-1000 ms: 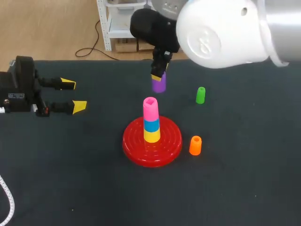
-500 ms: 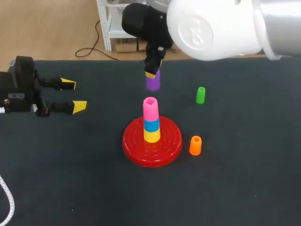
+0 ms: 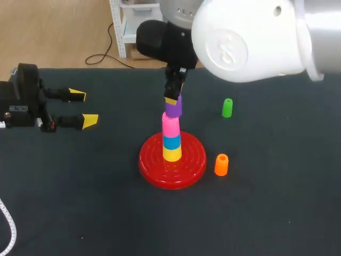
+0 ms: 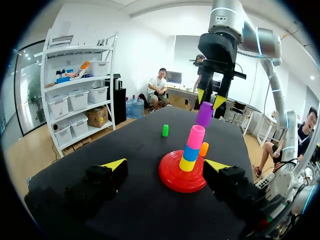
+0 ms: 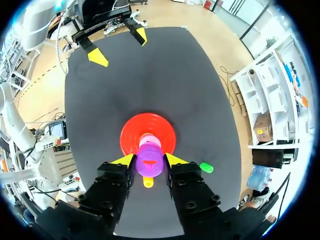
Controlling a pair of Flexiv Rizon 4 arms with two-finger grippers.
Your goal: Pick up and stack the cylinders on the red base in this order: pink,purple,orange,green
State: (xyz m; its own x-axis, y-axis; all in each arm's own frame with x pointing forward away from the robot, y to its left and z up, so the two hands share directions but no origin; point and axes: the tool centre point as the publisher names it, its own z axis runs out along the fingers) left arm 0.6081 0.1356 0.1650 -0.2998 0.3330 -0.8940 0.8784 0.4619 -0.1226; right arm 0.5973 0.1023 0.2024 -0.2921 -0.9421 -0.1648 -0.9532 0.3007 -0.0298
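Note:
The red base [image 3: 154, 166] holds a stack of yellow, blue and pink cylinders, the pink cylinder [image 3: 170, 127] on top. My right gripper [image 3: 172, 105] is shut on the purple cylinder [image 3: 174, 109] and holds it just above the pink one, slightly tilted; whether they touch I cannot tell. In the right wrist view the purple cylinder [image 5: 150, 159] sits between the yellow tips over the base [image 5: 131, 137]. The orange cylinder [image 3: 221, 164] stands right of the base, the green cylinder [image 3: 227, 107] farther back right. My left gripper [image 3: 83, 108] is open at the table's left, holding nothing.
The dark table [image 3: 80, 202] stretches wide in front of and to the left of the base. My right arm's large white housing [image 3: 250, 37] hangs over the back right of the table.
My right gripper carried the purple cylinder forward, from behind the stack to just over the pink cylinder. The left arm stayed still.

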